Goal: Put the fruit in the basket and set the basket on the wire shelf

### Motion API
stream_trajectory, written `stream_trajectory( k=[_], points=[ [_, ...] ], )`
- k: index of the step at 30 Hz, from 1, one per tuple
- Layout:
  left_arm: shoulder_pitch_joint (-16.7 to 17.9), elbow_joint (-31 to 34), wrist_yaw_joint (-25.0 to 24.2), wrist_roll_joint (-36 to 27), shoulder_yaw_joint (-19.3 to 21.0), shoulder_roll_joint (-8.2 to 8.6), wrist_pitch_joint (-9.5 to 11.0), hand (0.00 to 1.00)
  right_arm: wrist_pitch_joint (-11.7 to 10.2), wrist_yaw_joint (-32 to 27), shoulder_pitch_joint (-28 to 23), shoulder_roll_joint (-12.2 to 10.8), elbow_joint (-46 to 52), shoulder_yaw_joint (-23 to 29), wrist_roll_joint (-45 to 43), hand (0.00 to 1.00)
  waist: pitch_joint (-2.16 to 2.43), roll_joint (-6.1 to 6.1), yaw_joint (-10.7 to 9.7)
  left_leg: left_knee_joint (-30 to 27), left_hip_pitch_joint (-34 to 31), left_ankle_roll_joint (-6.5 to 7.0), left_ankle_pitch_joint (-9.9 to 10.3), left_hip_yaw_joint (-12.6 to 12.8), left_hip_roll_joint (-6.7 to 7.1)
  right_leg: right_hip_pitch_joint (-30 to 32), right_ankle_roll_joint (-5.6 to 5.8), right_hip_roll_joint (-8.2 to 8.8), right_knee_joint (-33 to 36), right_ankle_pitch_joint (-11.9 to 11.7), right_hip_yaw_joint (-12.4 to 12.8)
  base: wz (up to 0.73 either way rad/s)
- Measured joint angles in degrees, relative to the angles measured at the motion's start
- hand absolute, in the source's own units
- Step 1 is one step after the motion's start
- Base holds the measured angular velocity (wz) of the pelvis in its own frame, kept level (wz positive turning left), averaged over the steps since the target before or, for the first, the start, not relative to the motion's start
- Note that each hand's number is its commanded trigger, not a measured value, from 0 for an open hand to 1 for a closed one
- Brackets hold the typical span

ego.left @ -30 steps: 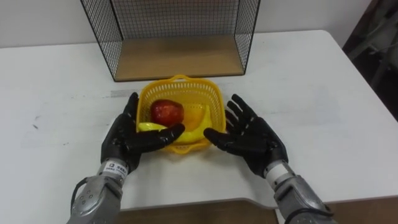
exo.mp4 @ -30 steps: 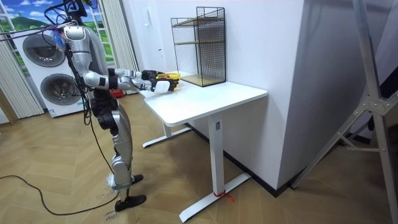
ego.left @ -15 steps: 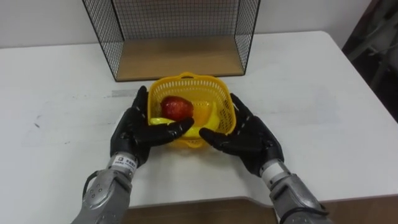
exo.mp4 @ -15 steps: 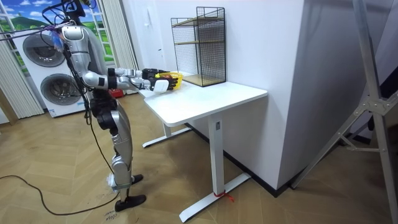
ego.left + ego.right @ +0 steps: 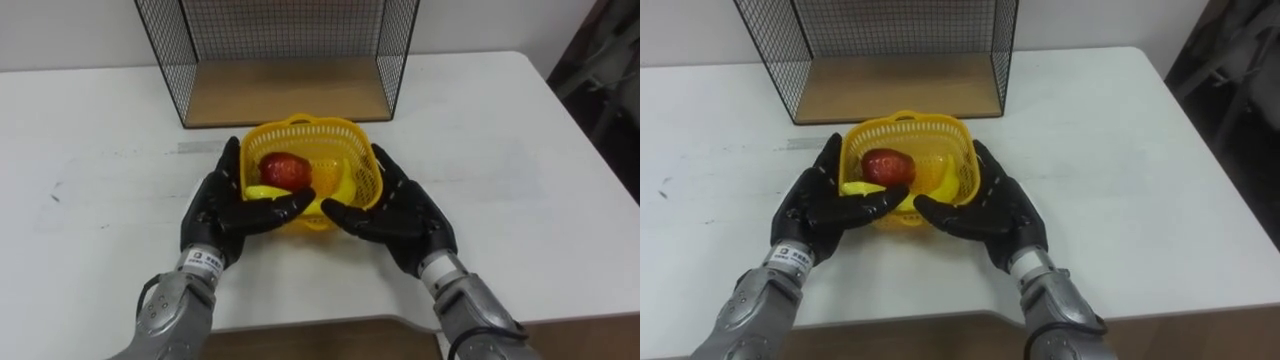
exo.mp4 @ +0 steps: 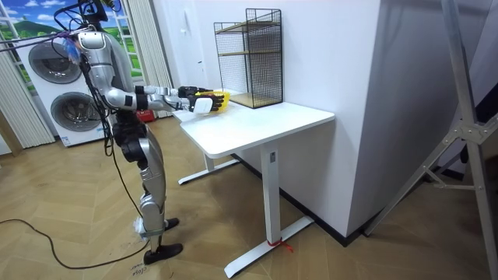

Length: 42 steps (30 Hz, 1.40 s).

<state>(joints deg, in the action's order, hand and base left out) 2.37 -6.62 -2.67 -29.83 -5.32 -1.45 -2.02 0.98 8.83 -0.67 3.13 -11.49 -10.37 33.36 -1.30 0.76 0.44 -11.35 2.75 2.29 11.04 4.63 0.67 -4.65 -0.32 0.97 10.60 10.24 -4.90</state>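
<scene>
basket (image 5: 310, 124): yellow plastic, open lattice walls, smooth w/ slight sheen
apple (image 5: 285, 170): red skin, glossy, small highlight near top
banana (image 5: 262, 192): yellow peel, smooth, matt
left hand (image 5: 215, 215): mine; black covering, looks like rubber or plastic, matt, ribbed segments
right hand (image 5: 410, 215): mine too; same black matt finish, approx. same ribbing
wire shelf (image 5: 160, 50): thin black metal wire, coated, matt, even grid
shelf board (image 5: 290, 90): wood, light brown, smooth, faint grain, no gloss
table (image 5: 500, 170): white top, smooth laminate-like surf., matt; few small dark marks on my left side
floor (image 6: 70, 225): wood planks, mid-brown, slight sheen
</scene>
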Motion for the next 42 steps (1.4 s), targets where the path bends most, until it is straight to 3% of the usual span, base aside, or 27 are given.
stream_trajectory(
  k=[12, 17, 25, 42],
  points=[
    [0.0, 0.0, 0.1, -3.1, -0.4, 0.12, 0.7, 0.0, -0.2, -1.3, 0.6, 0.1, 1.0, -0.4, 0.0, 0.0, 0.04, 0.05, 0.0, 0.0, 0.1, 0.0, 0.0, 0.0, 0.0, 0.0, 0.0, -0.01, 0.0, 0.0, 0.1, 0.0],
    [0.0, 0.0, 2.3, -4.5, -1.8, 0.01, 0.8, 0.0, -0.2, -2.5, 0.7, 0.3, 1.1, -0.8, -0.4, 0.0, 0.08, 0.07, 0.0, -0.1, 0.3, 0.0, 0.0, 0.0, 0.03, -0.2, 0.0, -0.02, 0.1, 0.0, 0.1, 0.0],
    [-0.1, 0.0, 3.8, -4.9, -2.2, 0.05, 0.8, 0.0, -0.2, -5.1, 2.9, 0.3, 1.1, -1.8, -2.5, 0.0, 0.37, 0.64, -0.1, -0.3, 0.4, 0.0, 0.0, 0.0, 0.03, -0.4, 0.0, 0.02, 0.1, 0.0, 0.1, 0.0],
    [-0.4, 0.0, 5.0, -5.8, -2.4, -0.27, 0.8, 0.0, -0.2, -5.9, 4.1, 0.3, 1.4, -2.2, -2.3, 0.0, 0.3, 0.82, -0.4, -1.5, -0.2, 0.03, 0.0, -0.1, -0.03, -0.6, -0.01, 0.13, 0.2, 0.0, -0.3, 0.01]
  ],
)
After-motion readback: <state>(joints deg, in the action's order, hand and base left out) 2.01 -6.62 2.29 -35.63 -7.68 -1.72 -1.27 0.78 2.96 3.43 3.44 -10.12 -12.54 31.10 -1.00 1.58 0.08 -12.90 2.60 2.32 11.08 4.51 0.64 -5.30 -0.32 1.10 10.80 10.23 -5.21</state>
